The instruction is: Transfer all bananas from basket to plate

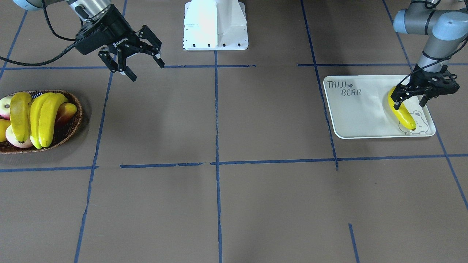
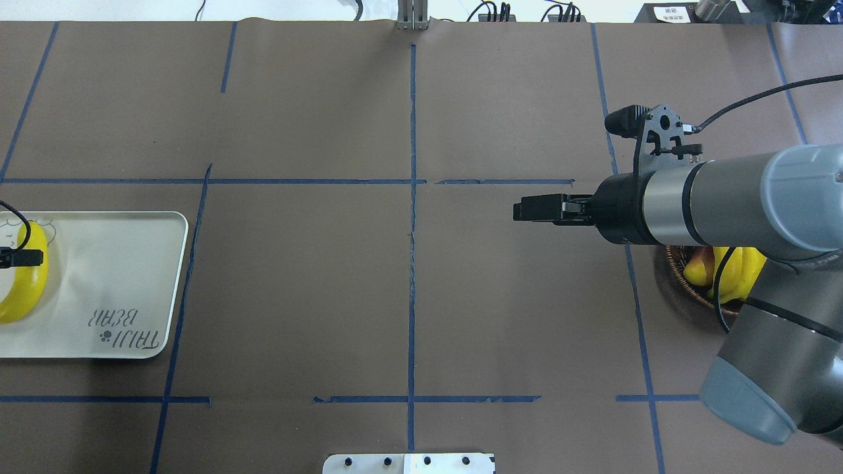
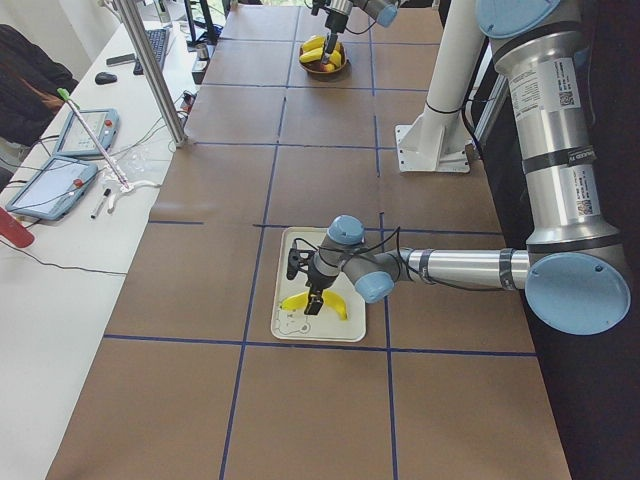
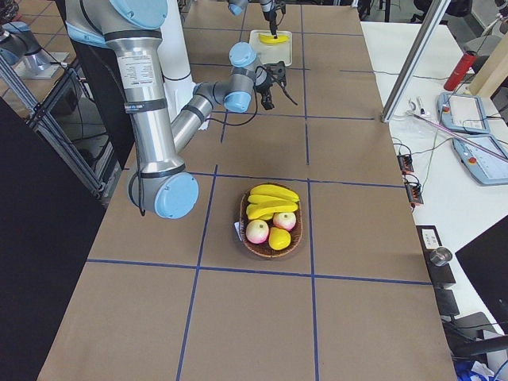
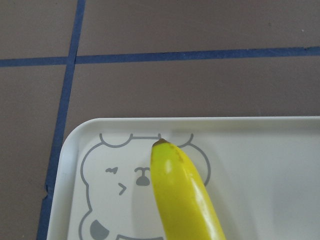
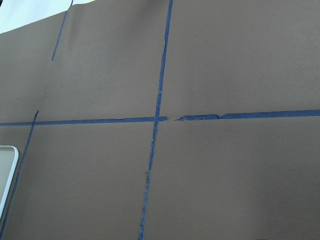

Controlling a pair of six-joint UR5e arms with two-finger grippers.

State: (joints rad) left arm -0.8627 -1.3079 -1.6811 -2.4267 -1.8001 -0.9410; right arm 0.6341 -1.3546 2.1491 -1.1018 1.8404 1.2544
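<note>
One yellow banana (image 1: 404, 116) lies on the cream "TAIJI BEAR" plate (image 1: 358, 117), its tip on the bear drawing (image 5: 145, 175). My left gripper (image 1: 410, 101) is open just above the banana's upper end, one finger on each side. Three bananas (image 1: 44, 115) lie in the brown wicker basket (image 1: 75, 107) at the table's other end. My right gripper (image 1: 146, 71) is open and empty, in the air between the basket and the table's middle. In the overhead view my right arm hides most of the basket (image 2: 678, 280).
The basket also holds pink-white apples (image 1: 14, 141) and a red-yellow mango (image 1: 67, 111). The white robot base (image 1: 215, 25) stands at the table's robot side. Blue tape lines cross the brown table. A side bench with tablets (image 3: 60, 170) runs along the far edge.
</note>
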